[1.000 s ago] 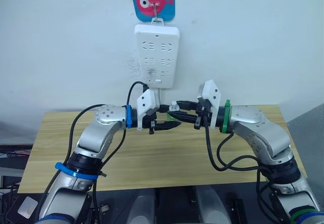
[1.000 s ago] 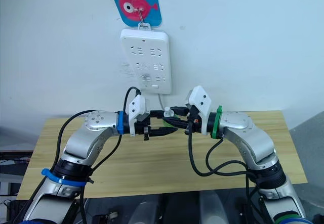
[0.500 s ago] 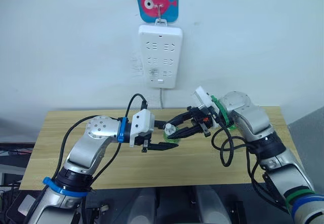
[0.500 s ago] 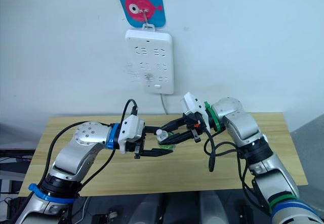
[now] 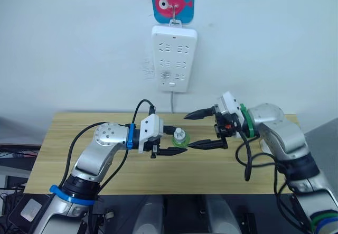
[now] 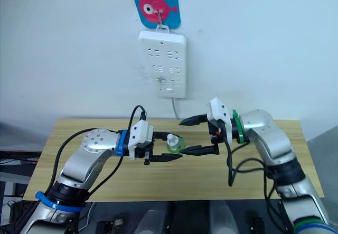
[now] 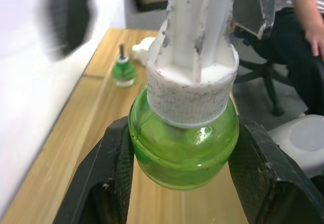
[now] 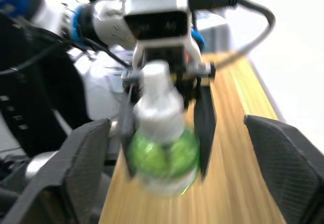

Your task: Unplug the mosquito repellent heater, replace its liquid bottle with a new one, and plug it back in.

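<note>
I see a pale wooden desk with a straight grain running lengthwise, set against a plain white wall. On that wall hangs a long white power strip, smooth plastic with rounded corners, hooked under a blue card with a pink fish on it. My left claw reaches in over the middle of the desk and is clamped on a liquid bottle: a round, glossy bulb of clear green, topped by a white ribbed collar and a white stem. In the left wrist view the two black fingers press against opposite sides of the green bulb. My right claw faces it from the other side, its fingers spread wide apart, one high and one low, just beside the bottle but not touching it. Farther along the desk, in the left wrist view, a second small green bottle stands upright with a dark wick, and a white rounded piece lies just behind it, too blurred to name.
</note>
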Action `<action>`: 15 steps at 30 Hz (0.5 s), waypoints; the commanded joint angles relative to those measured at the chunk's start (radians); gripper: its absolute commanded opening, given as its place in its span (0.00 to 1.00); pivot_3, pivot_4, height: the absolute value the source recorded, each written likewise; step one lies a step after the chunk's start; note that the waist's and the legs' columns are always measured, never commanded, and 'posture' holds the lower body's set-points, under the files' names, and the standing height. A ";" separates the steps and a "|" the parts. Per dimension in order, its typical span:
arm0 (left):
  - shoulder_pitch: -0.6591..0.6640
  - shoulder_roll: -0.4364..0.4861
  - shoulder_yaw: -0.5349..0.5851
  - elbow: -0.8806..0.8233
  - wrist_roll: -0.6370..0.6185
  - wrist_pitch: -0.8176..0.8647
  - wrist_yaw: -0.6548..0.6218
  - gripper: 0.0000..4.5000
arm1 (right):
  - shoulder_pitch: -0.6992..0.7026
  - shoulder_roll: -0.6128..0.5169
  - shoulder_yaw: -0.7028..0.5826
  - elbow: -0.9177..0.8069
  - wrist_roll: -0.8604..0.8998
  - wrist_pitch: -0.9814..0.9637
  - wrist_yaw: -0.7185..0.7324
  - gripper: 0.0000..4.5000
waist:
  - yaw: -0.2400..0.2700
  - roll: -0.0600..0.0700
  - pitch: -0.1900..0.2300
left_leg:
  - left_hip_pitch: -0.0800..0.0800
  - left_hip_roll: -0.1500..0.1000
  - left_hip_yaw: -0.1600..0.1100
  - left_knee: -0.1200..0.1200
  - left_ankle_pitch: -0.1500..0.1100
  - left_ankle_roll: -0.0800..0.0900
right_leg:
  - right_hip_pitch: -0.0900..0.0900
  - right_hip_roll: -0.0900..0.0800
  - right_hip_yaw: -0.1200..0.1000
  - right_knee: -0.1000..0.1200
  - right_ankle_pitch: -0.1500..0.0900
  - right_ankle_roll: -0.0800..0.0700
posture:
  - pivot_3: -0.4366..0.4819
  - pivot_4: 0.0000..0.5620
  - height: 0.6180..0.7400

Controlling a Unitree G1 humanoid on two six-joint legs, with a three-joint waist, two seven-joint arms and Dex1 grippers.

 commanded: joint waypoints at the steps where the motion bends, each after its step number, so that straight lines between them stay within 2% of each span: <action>1: -0.018 -0.012 0.024 0.015 0.012 -0.028 0.039 0.50 | 0.042 0.009 -0.044 -0.157 0.009 0.071 -0.151 0.98 | -0.004 0.000 0.000 | 0.000 0.000 0.000 0.000 0.000 0.000 | 0.000 0.000 0.000 0.001 0.000 0.000 | 0.49 0.41 1.00; 6: -0.048 -0.027 0.018 0.061 0.028 -0.032 0.069 0.50 | 0.087 0.094 -0.036 -0.284 -0.014 0.179 -0.397 0.98 | -0.006 0.000 -0.001 | 0.001 0.001 0.000 0.000 0.000 -0.001 | 0.000 0.000 0.000 0.003 0.000 0.000 | 0.47 0.42 1.00; 14: -0.081 -0.044 0.008 0.076 0.030 -0.029 0.069 0.50 | 0.113 0.140 0.012 -0.292 -0.021 0.209 -0.493 0.98 | -0.009 0.000 -0.001 | 0.000 0.000 0.000 0.000 0.000 -0.001 | 0.000 0.000 0.000 0.001 0.000 0.000 | 0.46 0.42 1.00; 15: -0.082 -0.045 0.007 0.074 0.029 -0.028 0.068 0.50 | 0.114 0.138 0.017 -0.289 -0.023 0.206 -0.494 0.94 | -0.011 0.000 -0.001 | 0.000 0.000 0.000 0.000 0.000 -0.001 | 0.000 0.000 0.000 0.001 0.000 0.000 | 0.46 0.42 1.00</action>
